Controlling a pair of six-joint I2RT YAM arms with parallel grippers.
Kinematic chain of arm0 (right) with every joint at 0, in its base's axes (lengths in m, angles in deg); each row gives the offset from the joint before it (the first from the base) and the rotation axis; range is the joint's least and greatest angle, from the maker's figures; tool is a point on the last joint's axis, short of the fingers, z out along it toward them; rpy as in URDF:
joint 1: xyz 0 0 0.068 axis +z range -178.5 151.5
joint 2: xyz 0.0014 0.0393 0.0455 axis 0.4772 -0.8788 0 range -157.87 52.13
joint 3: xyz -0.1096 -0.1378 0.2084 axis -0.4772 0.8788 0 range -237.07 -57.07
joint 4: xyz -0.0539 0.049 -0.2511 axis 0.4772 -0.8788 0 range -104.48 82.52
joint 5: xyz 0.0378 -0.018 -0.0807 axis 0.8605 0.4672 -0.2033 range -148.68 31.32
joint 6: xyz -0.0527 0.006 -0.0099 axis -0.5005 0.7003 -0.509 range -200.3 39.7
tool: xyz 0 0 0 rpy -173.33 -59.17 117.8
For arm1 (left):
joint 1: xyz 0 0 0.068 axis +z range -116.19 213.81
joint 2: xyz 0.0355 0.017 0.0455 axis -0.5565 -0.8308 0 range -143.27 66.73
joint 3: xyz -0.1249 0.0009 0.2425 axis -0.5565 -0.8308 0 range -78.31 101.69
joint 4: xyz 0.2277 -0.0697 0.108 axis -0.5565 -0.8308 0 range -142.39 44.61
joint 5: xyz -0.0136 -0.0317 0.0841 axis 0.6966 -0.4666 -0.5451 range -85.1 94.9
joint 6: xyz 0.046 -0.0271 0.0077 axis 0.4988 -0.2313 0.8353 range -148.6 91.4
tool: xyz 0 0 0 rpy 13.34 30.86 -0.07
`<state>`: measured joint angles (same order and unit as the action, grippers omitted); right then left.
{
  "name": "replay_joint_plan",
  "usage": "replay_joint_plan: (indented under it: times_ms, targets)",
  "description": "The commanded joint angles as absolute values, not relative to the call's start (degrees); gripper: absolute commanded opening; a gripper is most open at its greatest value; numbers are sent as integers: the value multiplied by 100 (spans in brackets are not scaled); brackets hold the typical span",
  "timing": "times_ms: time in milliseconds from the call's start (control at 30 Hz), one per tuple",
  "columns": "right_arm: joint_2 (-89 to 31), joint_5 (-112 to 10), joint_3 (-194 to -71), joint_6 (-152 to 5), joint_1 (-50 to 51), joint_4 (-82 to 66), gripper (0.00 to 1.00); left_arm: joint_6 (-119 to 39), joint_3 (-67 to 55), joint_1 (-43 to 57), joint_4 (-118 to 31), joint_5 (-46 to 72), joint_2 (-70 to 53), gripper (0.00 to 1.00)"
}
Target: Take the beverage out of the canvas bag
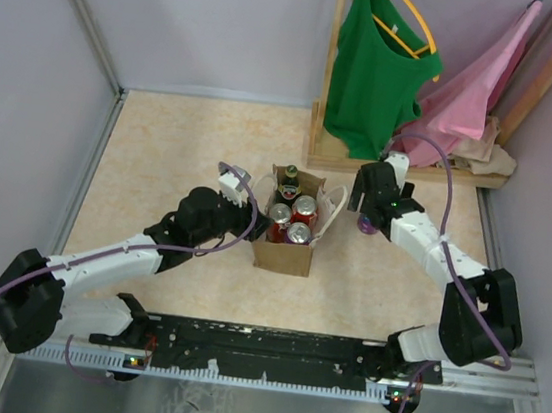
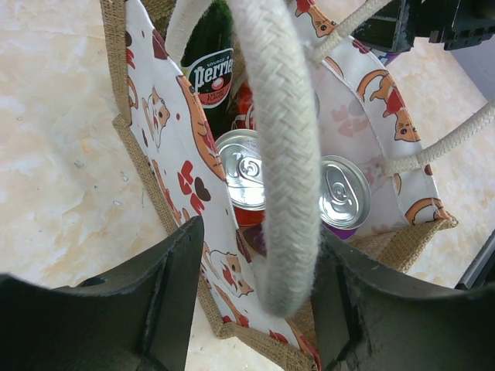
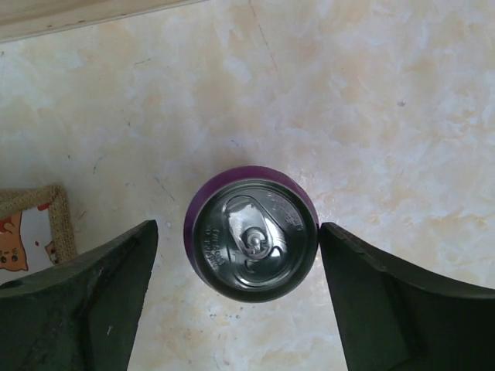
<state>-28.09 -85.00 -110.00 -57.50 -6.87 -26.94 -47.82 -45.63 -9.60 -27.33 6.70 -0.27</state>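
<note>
The canvas bag (image 1: 283, 258) stands upright mid-table, with a cat-print lining (image 2: 166, 147). It holds a green Perrier bottle (image 1: 289, 180) (image 2: 209, 73) and three cans (image 1: 297, 233) with silver tops (image 2: 247, 166). My left gripper (image 1: 233, 186) (image 2: 259, 239) is open at the bag's left side, its jaws around a white rope handle (image 2: 286, 154). A purple can (image 1: 366, 224) (image 3: 251, 239) stands on the table right of the bag. My right gripper (image 1: 366, 210) (image 3: 238, 236) is open above it. The can sits between the jaws, close to the right finger.
A wooden clothes rack (image 1: 402, 167) stands at the back right with a green top (image 1: 374, 67) and a pink garment (image 1: 472, 90). Grey walls close in the left, back and right. The bag's corner (image 3: 39, 224) shows left of the purple can.
</note>
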Motion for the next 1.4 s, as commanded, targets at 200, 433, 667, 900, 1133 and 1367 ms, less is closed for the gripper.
replay_joint_plan:
  times_ms: [200,433,667,900,1133,1367]
  targets:
    - [-1997,-9040,-11599,-5861,-697,-2956,99,-4768,-4645,-1021,-2483,646,90,62]
    - [-1144,-9872,-12403,-6402,244,-3255,99,-4761,-4682,-1013,-2474,580,117,63]
    - [-1133,-10074,-13520,-7447,2008,-3422,87,-4806,-4711,-1021,-2439,580,75,62]
    - [-2097,-9024,-14112,-7037,2426,-4786,62,-4813,-4728,-1016,-2421,569,73,58]
    - [-2587,-8357,-13650,-6539,2523,-5278,62,-4830,-4780,-1022,-2462,516,94,46]
    - [-2596,-7591,-13020,-6172,2525,-5366,73,-4877,-4851,-1021,-2571,413,240,13]
